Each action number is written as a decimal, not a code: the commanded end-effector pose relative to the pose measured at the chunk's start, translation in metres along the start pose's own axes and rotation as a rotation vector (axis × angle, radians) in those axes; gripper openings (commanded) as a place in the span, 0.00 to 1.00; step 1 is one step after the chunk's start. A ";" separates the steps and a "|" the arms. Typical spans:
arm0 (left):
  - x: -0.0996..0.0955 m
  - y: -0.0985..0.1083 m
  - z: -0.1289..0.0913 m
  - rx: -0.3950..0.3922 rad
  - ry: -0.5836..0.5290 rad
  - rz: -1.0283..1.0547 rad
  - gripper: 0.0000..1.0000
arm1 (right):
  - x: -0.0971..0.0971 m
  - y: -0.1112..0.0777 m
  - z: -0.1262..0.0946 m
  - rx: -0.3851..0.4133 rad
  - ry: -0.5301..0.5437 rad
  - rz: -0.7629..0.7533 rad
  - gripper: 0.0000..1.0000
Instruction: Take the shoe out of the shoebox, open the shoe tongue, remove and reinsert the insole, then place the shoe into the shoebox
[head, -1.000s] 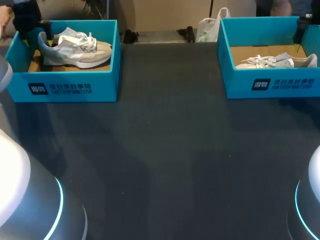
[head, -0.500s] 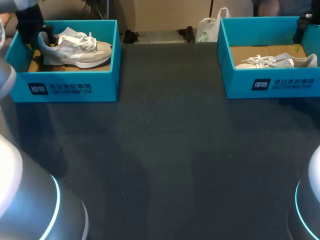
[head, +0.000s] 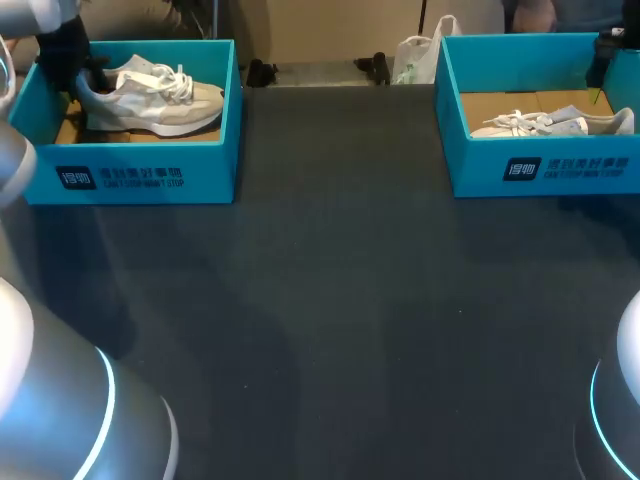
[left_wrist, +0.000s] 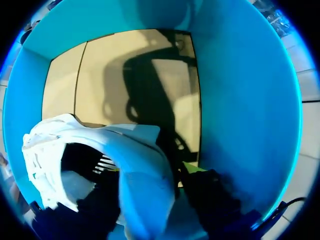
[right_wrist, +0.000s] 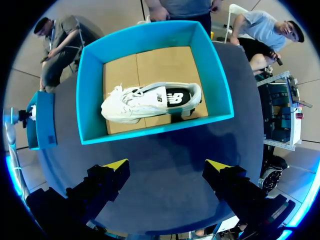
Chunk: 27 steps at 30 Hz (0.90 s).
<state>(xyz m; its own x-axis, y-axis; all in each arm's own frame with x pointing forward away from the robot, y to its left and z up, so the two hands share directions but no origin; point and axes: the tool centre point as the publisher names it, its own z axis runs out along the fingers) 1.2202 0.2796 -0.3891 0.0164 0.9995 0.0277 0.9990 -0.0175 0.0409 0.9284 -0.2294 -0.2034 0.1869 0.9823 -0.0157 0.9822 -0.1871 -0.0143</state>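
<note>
- Left shoebox (head: 140, 175): open teal carton with a brown floor, at the bench's 10 o'clock corner.
- Left shoe (head: 150, 95): pale grey-white sneaker with white laces, upright on its sole inside it, toe toward 3 o'clock.
- Right shoebox (head: 540, 170): matching open carton at 2 o'clock.
- Right shoe (head: 550, 123): white sneaker inside it, toe toward 9 o'clock, dark insole in its opening.

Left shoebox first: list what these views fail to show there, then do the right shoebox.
Left hand on the left shoe: gripping or not is unclear; left wrist view is shadowed and the heel covers the contact, head view too small.
Left shoe's insole: only partly seen, in the left wrist view.
Right shoe: head view, its lower part is behind the right shoebox front wall.
</note>
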 end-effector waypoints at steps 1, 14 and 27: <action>0.002 0.014 0.007 0.145 0.004 0.003 0.01 | 0.000 -0.001 0.000 -0.003 0.000 0.002 1.00; 0.012 0.002 -0.014 0.126 -0.001 0.023 0.00 | 0.000 -0.001 0.000 -0.003 0.000 0.002 1.00; 0.027 -0.006 -0.057 0.073 -0.020 0.005 0.00 | 0.000 -0.001 0.000 -0.003 0.000 0.002 1.00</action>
<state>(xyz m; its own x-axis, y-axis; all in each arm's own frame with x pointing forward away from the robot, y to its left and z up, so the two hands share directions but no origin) 1.2125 0.3004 -0.3477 0.0201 0.9997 0.0171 0.9995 -0.0205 0.0242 0.9284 -0.2294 -0.2034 0.1870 0.9822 -0.0157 0.9822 -0.1872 -0.0143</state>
